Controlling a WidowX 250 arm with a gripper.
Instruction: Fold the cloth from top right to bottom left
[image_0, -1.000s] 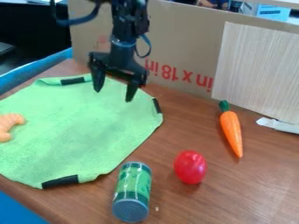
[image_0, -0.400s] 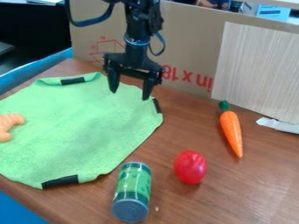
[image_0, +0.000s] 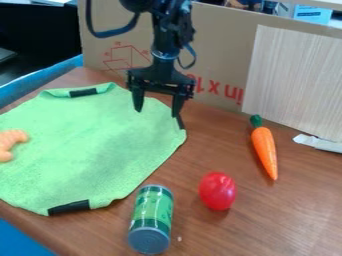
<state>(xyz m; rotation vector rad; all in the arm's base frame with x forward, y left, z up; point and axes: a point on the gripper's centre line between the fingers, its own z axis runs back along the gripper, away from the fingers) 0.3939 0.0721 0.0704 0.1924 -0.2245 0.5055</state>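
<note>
Perhaps shrimp (image_0: 9, 142) on cloth (image_0: 93, 145); can (image_0: 151, 217) right of cloth, carrot (image_0: 265, 150) farther right

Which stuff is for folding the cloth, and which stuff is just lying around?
For the folding:
Green cloth, spread out
Gripper, jaws apart at the cloth's top right

Just lying around:
Carrot
Red oval toy, maybe a tomato
Green can
Lumpy pale-orange toy, on the cloth
</note>
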